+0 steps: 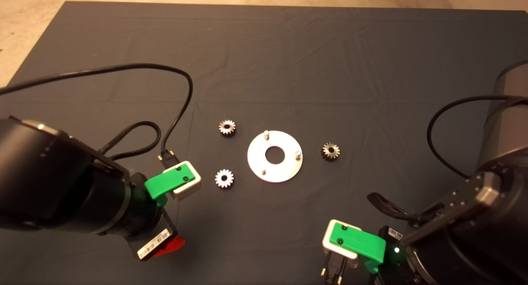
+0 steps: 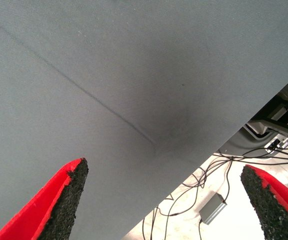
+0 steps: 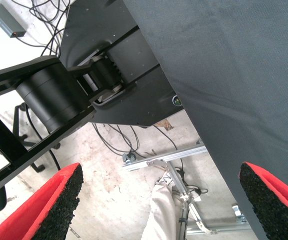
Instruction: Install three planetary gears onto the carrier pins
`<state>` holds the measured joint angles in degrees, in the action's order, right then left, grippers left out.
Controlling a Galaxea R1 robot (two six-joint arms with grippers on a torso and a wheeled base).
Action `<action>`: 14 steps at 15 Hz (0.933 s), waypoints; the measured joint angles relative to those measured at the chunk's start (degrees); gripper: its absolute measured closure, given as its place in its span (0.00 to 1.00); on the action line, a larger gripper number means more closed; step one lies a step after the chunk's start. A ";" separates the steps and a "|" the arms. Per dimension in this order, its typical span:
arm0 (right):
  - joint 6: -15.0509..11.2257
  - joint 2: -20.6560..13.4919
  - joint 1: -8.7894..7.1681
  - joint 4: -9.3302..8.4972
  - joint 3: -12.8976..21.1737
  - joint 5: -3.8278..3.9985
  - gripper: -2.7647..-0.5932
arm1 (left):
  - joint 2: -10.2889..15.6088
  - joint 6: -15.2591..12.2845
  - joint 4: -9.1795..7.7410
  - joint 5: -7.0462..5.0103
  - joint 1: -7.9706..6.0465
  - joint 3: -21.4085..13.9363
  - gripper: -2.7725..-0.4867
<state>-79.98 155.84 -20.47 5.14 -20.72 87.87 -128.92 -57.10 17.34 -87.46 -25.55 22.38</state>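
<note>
Dark grey cloth, the mat (image 1: 288, 62), covers your worktop, creased here and there. Reading from left to right in the head view: your left gripper (image 1: 167, 246) sits at the lower left on its black arm, well above bare mat, well apart from the parts; in its wrist view its red fingers (image 2: 58, 200) stand wide apart with nothing between them, over creased mat with cables on the floor past the mat's edge. Next come two of the planetary gears, one (image 1: 227, 128) nearer the far side and one (image 1: 224, 178) nearer you, both lying flat on the mat just left of the disc and touching nothing. In the middle lies the shiny silver disc (image 1: 284, 169) with its round centre hole, and the three carrier pins stand upright on it: one at the far edge (image 1: 266, 133), one at the right edge (image 1: 298, 153), one at the near left edge (image 1: 264, 172). All three pins are bare. The third gear (image 1: 330, 151), darker in look, lies flat on the mat to the right of the disc, near it but apart. At the lower right your right gripper (image 3: 159, 210) waits at the mat's near edge; its wrist view shows its fingers (image 3: 58, 200) spread wide and holding nothing, above the floor, cables and a metal frame.
</note>
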 joint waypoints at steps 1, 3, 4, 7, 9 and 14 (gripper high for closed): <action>0.00 -0.01 0.00 0.00 0.00 0.00 0.20 | 0.00 0.00 0.00 0.00 0.00 0.00 0.26; 0.00 0.00 0.00 0.00 0.00 0.00 0.20 | 0.00 0.00 0.00 0.00 0.00 0.00 0.26; 0.00 -0.02 0.00 0.00 0.00 0.00 0.20 | 0.00 0.02 0.00 0.00 0.00 0.02 0.26; 0.00 -0.02 0.02 0.00 0.00 0.00 0.20 | -0.52 1.07 0.02 0.02 0.52 1.05 0.26; 0.00 0.00 0.32 0.00 0.00 0.02 0.20 | -1.40 3.50 0.07 -0.02 0.83 3.22 0.26; 0.00 -0.13 0.85 0.00 0.00 0.00 0.20 | -3.90 6.20 1.19 -0.02 1.80 7.61 0.26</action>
<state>-79.98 155.71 -19.61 5.14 -20.72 87.87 -132.81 -50.90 18.52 -87.48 -23.75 30.00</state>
